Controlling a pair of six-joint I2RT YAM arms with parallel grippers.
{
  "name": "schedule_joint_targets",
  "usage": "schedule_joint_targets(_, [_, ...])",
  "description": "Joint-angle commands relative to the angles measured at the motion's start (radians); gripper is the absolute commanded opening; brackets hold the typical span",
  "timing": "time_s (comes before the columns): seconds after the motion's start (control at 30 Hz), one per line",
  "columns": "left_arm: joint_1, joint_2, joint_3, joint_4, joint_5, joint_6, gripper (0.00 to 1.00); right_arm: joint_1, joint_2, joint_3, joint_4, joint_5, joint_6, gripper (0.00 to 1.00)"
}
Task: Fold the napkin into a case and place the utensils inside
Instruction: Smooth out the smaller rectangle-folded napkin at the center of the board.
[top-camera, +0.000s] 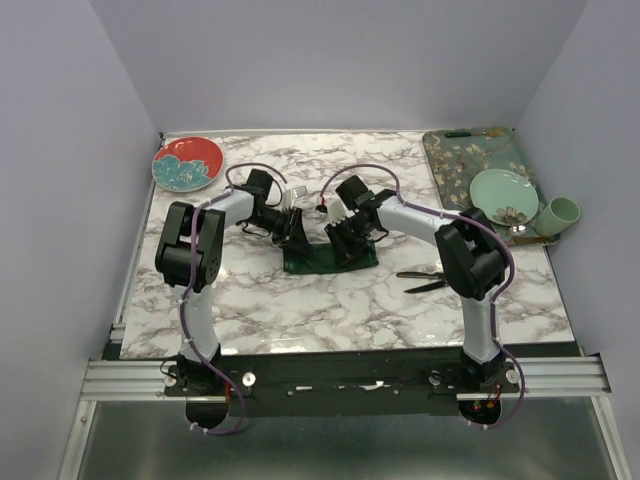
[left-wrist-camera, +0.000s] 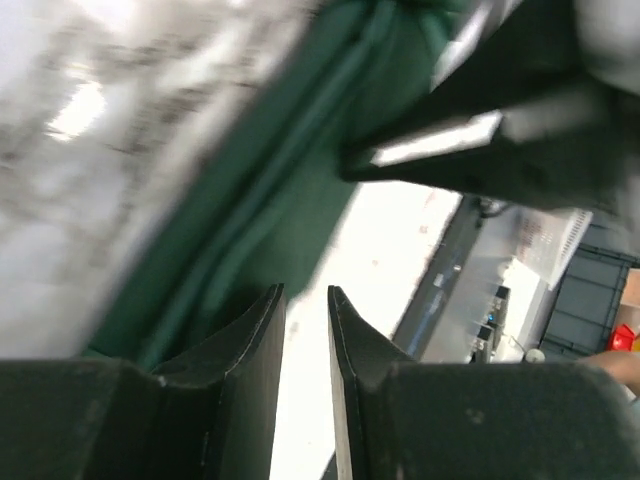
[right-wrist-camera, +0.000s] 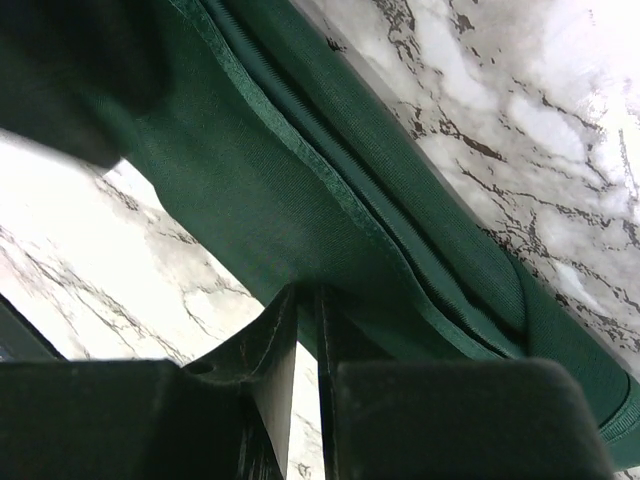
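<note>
My left gripper (left-wrist-camera: 307, 292) holds its jaws slightly parted on nothing beside the dark green folded cloth napkin (top-camera: 330, 260), my right gripper (right-wrist-camera: 306, 290) pinches its hem mid white marble tabletop (top-camera: 300, 310), slim black utensils (top-camera: 425, 281) lying apart to its right

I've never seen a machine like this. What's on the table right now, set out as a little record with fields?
Napkin: dark green, folded into a narrow strip, mid-table
Left claw: slightly open beside the napkin, holding nothing
Right claw: jaws nearly together at the napkin's edge; grip unclear
Utensils: two thin black pieces on the marble right of the napkin, not inside it
Red plate: far left corner
Tray: far right corner, carrying a green plate
Green cup: at the tray's right edge
</note>
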Motion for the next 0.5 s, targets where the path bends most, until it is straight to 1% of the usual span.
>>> schedule_joint_targets(0.0, [-0.016,-0.112,-0.052,-0.020,0.131,0.015,0.28,0.002,0.039,-0.003,-0.053,0.043,0.030,0.20])
schedule_joint_targets(0.07, [-0.029,-0.109,-0.086,-0.007,0.131,0.007,0.26,0.002,0.042,-0.001,-0.050,0.043,0.035,0.20])
schedule_joint_targets(0.1, [-0.029,-0.104,-0.101,0.016,0.132,-0.027,0.23,0.002,0.044,-0.001,-0.050,0.044,0.035,0.20])
schedule_joint_targets(0.23, [-0.013,-0.034,-0.164,0.072,0.079,-0.047,0.18,-0.001,0.045,0.008,-0.048,0.055,0.032,0.20])
schedule_joint_targets(0.33, [0.016,0.034,-0.165,0.128,0.036,-0.082,0.14,-0.003,0.045,0.002,-0.045,0.061,0.021,0.20])
schedule_joint_targets(0.4, [0.017,0.065,-0.155,0.126,0.025,-0.082,0.10,-0.004,0.038,-0.003,-0.044,0.047,0.015,0.20])
schedule_joint_targets(0.47, [0.017,0.086,-0.156,0.128,0.023,-0.084,0.09,-0.004,0.019,-0.001,-0.038,0.000,0.009,0.21])
